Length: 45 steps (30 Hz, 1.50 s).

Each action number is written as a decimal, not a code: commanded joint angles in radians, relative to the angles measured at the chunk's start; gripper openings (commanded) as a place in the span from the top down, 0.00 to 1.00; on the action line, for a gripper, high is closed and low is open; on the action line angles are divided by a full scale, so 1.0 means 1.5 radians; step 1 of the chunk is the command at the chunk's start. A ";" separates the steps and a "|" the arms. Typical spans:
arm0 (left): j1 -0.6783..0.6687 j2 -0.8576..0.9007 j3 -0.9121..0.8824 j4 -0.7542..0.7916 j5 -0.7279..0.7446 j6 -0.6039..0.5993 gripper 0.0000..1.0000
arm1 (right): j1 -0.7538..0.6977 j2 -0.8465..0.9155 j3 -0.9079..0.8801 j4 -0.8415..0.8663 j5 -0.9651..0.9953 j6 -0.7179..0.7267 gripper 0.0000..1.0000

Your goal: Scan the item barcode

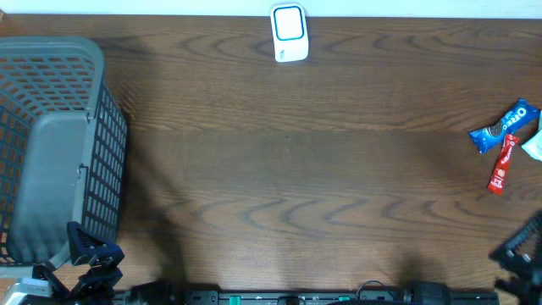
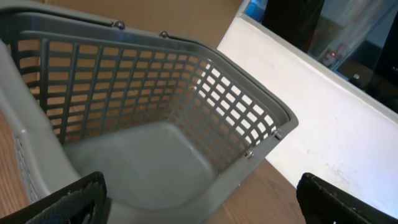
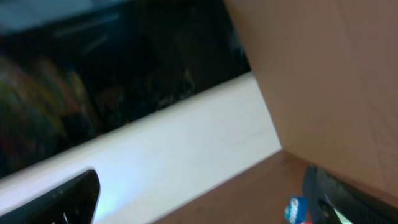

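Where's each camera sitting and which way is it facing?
Overhead: above the brown wooden table, looking straight down on the grey plastic mesh basket, white barcode scanner and blue Oreo packet; left tool and right tool at the near edge.
Left wrist: on the left arm, looking into the basket; its black fingers in the bottom corners.
Right wrist: on the right arm, blurred, angled across the table; its fingers low.
Shared: overhead and left wrist, the basket; overhead and right wrist, the packet.

Matt grey plastic basket [image 1: 51, 135]; wood-grain table [image 1: 322, 169].
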 commanded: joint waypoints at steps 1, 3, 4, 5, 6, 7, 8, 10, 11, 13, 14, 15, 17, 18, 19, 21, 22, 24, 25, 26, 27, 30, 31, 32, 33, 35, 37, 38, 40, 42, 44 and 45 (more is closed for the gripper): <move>-0.002 -0.001 0.002 0.001 -0.004 0.011 0.02 | 0.005 -0.028 -0.096 0.068 -0.030 -0.008 0.01; -0.002 -0.001 0.002 0.001 -0.004 0.011 0.02 | 0.005 -0.045 -0.163 0.131 -0.051 -0.006 0.01; -0.002 -0.001 0.002 0.001 -0.004 0.012 0.02 | 0.005 -0.053 -0.192 0.159 -0.057 -0.004 0.01; -0.002 -0.001 0.002 0.001 -0.004 0.011 0.02 | 0.005 -0.065 -0.231 0.199 -0.064 0.003 0.01; -0.002 -0.001 0.002 0.001 -0.004 0.011 0.02 | 0.005 -0.077 -0.263 0.230 -0.065 0.013 0.01; -0.002 -0.001 0.002 0.001 -0.004 0.011 0.02 | 0.005 -0.091 -0.293 0.258 -0.065 0.025 0.01; -0.002 -0.001 0.002 0.001 -0.004 0.011 0.02 | 0.005 -0.105 -0.322 0.283 -0.065 0.035 0.01; -0.002 -0.001 0.002 0.001 -0.004 0.011 0.02 | 0.006 -0.106 -0.363 0.331 -0.065 0.045 0.01; -0.002 -0.001 0.002 0.001 -0.004 0.011 0.02 | 0.006 -0.106 -0.381 0.349 -0.068 0.047 0.01; -0.002 -0.001 0.002 0.001 -0.004 0.011 0.02 | 0.007 -0.108 -0.408 0.374 -0.072 0.055 0.01; -0.002 -0.001 0.002 0.001 -0.004 0.011 0.02 | 0.008 -0.108 -0.423 0.385 -0.072 0.055 0.01; -0.002 -0.001 0.002 0.001 -0.004 0.011 0.02 | 0.010 -0.108 -0.437 0.394 -0.072 0.055 0.01; -0.002 -0.001 0.002 0.001 -0.004 0.011 0.02 | 0.010 -0.108 -0.464 0.404 -0.072 0.055 0.01; -0.002 -0.001 0.002 0.001 -0.004 0.012 0.02 | 0.010 -0.108 -0.478 0.409 -0.072 0.055 0.01; -0.002 -0.001 0.002 0.001 -0.004 0.011 0.02 | 0.010 -0.108 -0.493 0.416 -0.072 0.055 0.01; -0.002 -0.001 0.002 0.001 -0.004 0.011 0.02 | 0.010 -0.108 -0.528 0.434 -0.072 0.054 0.01; -0.002 -0.001 0.002 0.001 -0.004 0.011 0.02 | 0.010 -0.108 -0.541 0.438 -0.072 0.054 0.01; -0.002 -0.001 0.002 0.001 -0.004 0.011 0.02 | 0.010 -0.108 -0.571 0.445 -0.071 0.054 0.01; -0.002 -0.001 0.002 0.001 -0.004 0.011 0.02 | 0.010 -0.108 -0.584 0.445 -0.070 0.054 0.01; -0.002 -0.001 0.002 0.001 -0.004 0.011 0.02 | 0.010 -0.108 -0.597 0.445 -0.067 0.053 0.01; -0.002 -0.001 0.002 0.001 -0.004 0.011 0.02 | 0.010 -0.108 -0.609 0.444 -0.067 0.049 0.01; -0.002 -0.001 0.002 0.001 -0.004 0.011 0.02 | 0.010 -0.108 -0.638 0.443 -0.066 0.049 0.01; -0.002 -0.001 0.002 0.001 -0.004 0.011 0.02 | 0.010 -0.108 -0.645 0.441 -0.066 0.049 0.01; -0.002 -0.001 0.002 0.001 -0.004 0.011 0.02 | 0.010 -0.108 -0.651 0.440 -0.065 0.049 0.01; -0.002 -0.001 0.002 0.001 -0.004 0.011 0.02 | 0.010 -0.108 -0.656 0.439 -0.064 0.049 0.01; -0.002 -0.001 0.002 0.001 -0.004 0.011 0.02 | 0.010 -0.108 -0.668 0.437 -0.065 0.043 0.01; -0.002 -0.001 0.002 0.001 -0.004 0.011 0.02 | 0.010 -0.108 -0.671 0.419 -0.065 0.037 0.01; -0.002 -0.001 0.002 0.001 -0.004 0.012 0.02 | 0.010 -0.108 -0.671 0.407 -0.064 0.037 0.01; -0.002 -0.001 0.002 0.001 -0.004 0.011 0.02 | 0.010 -0.108 -0.671 0.389 -0.062 0.037 0.01; -0.002 -0.001 0.002 0.001 -0.004 0.011 0.02 | 0.010 -0.108 -0.671 0.379 -0.063 0.037 0.01; -0.002 -0.001 0.002 0.001 -0.004 0.011 0.02 | 0.010 -0.108 -0.671 0.380 -0.062 0.037 0.01; -0.002 -0.001 0.002 0.001 -0.004 0.011 0.02 | 0.010 -0.108 -0.671 0.380 -0.062 0.037 0.01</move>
